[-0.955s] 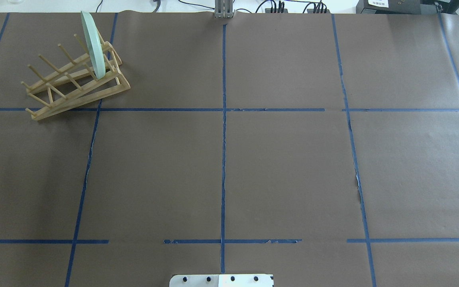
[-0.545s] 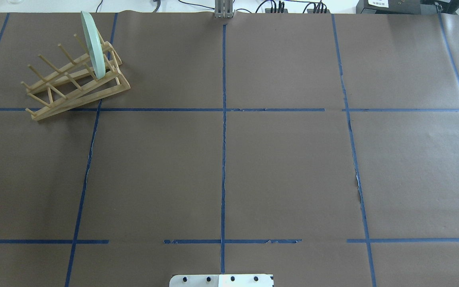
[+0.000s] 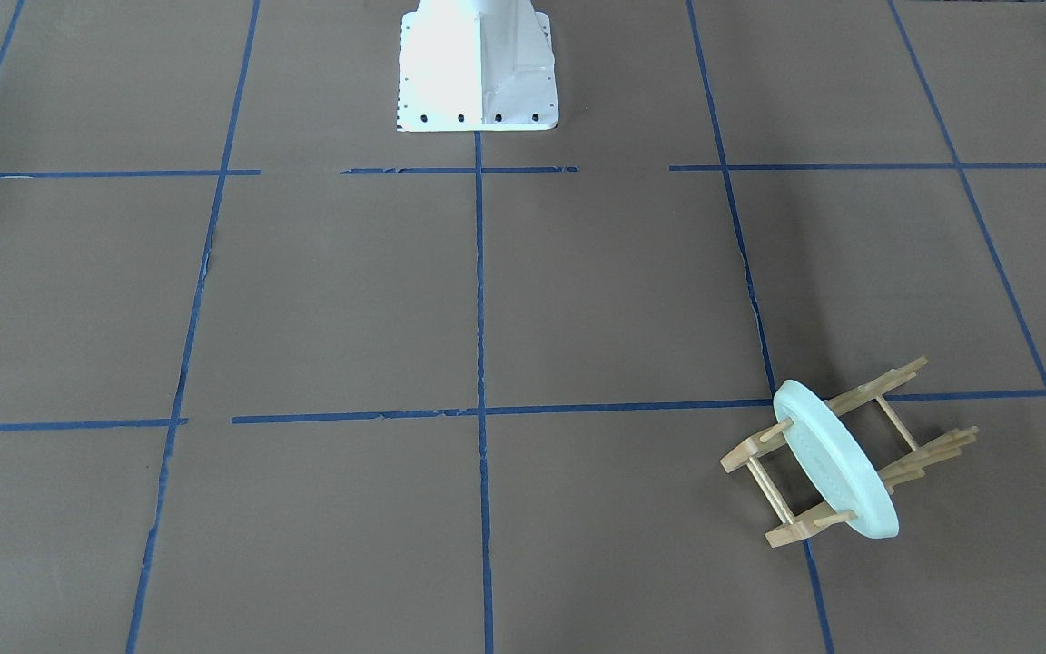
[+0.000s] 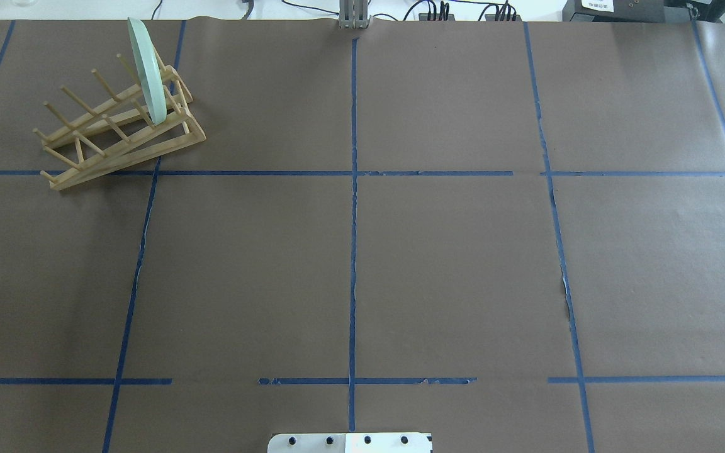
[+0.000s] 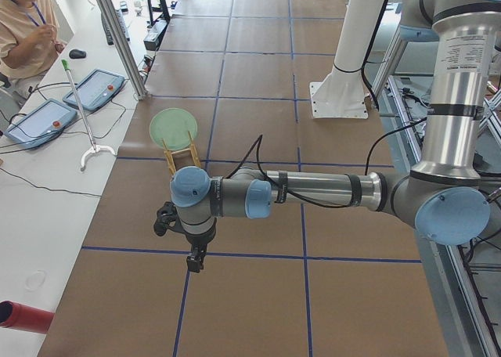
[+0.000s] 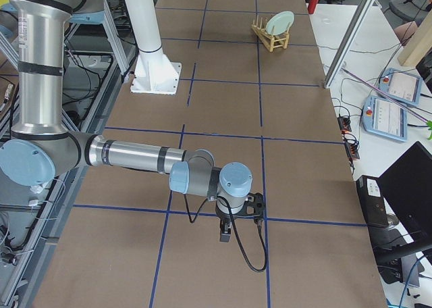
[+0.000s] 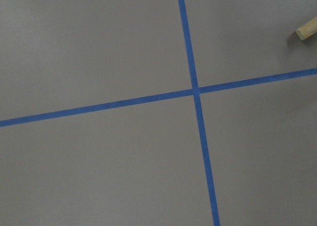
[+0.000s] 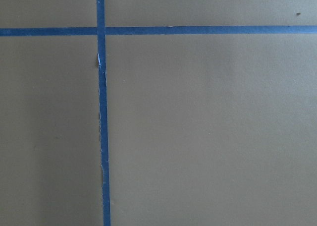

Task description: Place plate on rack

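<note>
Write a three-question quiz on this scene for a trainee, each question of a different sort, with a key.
1. True or false: the pale green plate lies flat on the table.
2. Where does the plate sit in the wooden dish rack? A) on edge between pegs near one end; B) across the tops of the pegs; C) under the rails.
3. Short answer: on which of the robot's sides of the table is the rack?

Key: 1 false, it stands on edge in the rack. 2 A. 3 left.

The plate (image 3: pixel 836 472) is mint, perhaps ringed; rack (image 3: pixel 745 457) tan.
</note>
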Available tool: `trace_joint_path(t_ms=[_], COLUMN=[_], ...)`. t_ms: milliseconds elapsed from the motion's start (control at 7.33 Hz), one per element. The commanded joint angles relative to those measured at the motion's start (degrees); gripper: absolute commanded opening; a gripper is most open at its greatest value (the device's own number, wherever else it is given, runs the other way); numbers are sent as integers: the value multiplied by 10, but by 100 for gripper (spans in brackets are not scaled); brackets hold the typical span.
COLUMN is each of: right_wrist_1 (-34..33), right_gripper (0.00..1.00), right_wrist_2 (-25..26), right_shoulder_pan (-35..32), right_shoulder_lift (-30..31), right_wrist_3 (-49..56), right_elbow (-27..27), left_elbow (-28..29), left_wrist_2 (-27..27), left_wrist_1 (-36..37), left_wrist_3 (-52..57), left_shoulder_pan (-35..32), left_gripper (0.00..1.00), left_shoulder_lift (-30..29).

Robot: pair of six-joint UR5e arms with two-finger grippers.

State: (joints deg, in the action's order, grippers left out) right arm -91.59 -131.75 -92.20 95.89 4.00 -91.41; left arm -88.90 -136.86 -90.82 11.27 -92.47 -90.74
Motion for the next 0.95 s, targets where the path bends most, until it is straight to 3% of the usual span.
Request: trace_joint_path(t_ms=[0, 818], right_wrist_1=[-1, -1], right_gripper=[100, 100], right_wrist_2=[0, 0], right_shoulder_pan=[0, 0], right_shoulder_lift=[0, 0], right_wrist_3=[0, 0], right_elbow=[0, 0], left_elbow=[7, -14], left_wrist_2=[-6, -5], left_wrist_1=[-43, -12], left_wrist_3=[-1, -2], left_shoulder_pan=[0, 2], left_gripper=[100, 100], left_shoulder_lift=[8, -16])
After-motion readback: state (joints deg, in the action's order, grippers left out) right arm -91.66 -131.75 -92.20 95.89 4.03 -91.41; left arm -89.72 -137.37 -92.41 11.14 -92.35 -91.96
